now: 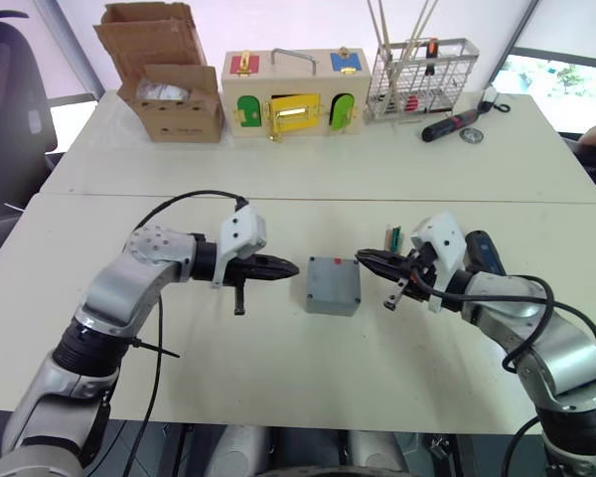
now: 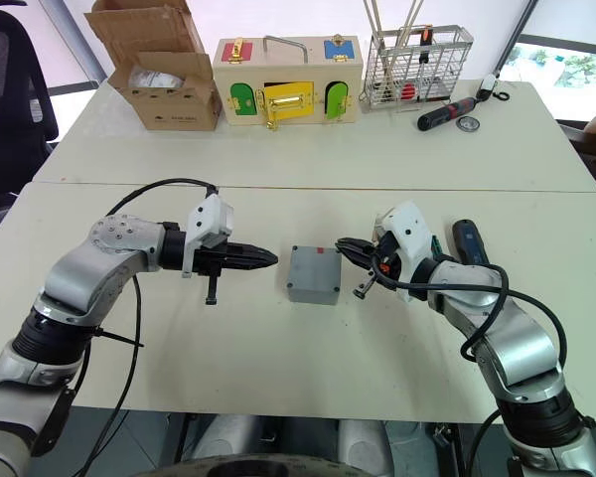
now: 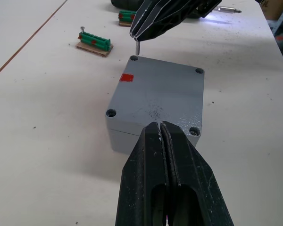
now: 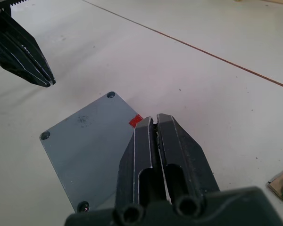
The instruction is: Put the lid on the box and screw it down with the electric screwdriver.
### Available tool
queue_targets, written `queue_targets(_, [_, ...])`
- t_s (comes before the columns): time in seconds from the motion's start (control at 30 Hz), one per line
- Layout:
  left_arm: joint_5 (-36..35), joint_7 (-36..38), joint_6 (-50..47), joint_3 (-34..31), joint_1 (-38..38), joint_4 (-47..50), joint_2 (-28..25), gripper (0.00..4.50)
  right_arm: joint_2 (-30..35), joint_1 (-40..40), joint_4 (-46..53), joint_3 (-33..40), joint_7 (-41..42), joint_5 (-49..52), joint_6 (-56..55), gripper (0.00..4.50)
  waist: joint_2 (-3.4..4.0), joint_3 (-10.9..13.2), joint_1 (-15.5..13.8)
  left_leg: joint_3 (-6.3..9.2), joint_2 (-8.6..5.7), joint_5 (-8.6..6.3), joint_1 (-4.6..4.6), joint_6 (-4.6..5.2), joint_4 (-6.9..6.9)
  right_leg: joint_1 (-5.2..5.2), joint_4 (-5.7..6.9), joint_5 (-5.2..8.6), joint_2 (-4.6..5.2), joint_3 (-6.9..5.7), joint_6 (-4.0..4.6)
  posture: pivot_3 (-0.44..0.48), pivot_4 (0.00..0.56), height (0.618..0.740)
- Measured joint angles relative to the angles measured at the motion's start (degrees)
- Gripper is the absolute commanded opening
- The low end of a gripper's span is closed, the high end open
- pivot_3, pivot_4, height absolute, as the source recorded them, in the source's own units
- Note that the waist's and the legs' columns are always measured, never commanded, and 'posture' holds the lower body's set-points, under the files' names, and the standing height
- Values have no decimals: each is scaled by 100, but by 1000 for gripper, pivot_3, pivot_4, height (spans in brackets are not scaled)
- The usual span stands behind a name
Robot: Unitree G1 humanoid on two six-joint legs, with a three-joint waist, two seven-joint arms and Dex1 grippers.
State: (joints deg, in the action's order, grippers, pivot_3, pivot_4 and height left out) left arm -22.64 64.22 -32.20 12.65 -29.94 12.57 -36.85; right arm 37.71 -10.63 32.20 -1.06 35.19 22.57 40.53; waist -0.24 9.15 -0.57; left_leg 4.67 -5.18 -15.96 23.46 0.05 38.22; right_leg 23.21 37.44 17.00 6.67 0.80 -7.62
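Lid (image 1: 334, 277) sits on box (image 1: 332, 298) at frame centre, flanked by left gripper (image 1: 286, 267) and right gripper (image 1: 365, 259), both pressed together. Left wrist view reveals a screw (image 3: 137, 47) pinched under the right gripper's tips; electric screwdriver (image 2: 469, 241) lies centre-right.

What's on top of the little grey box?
The grey lid sits on the box, with a red mark and four corner holes. Whatever is inside is covered.

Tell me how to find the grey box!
Look at the near table, in the middle between the two tools. The box is a small grey block, lid on, with a screw hole in each corner. Its little red mark sets it apart from the cardboard box far behind.
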Motion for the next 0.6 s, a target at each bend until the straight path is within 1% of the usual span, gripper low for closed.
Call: queue_targets(0.6, [8, -57, 0, 4, -2, 0, 43, 0, -51, -46, -230, -215, 6, -326, -224, 34, 0, 0, 1, 0, 0, 0, 0, 0, 0, 0, 0, 0, 0, 0, 0, 0, 150, 740])
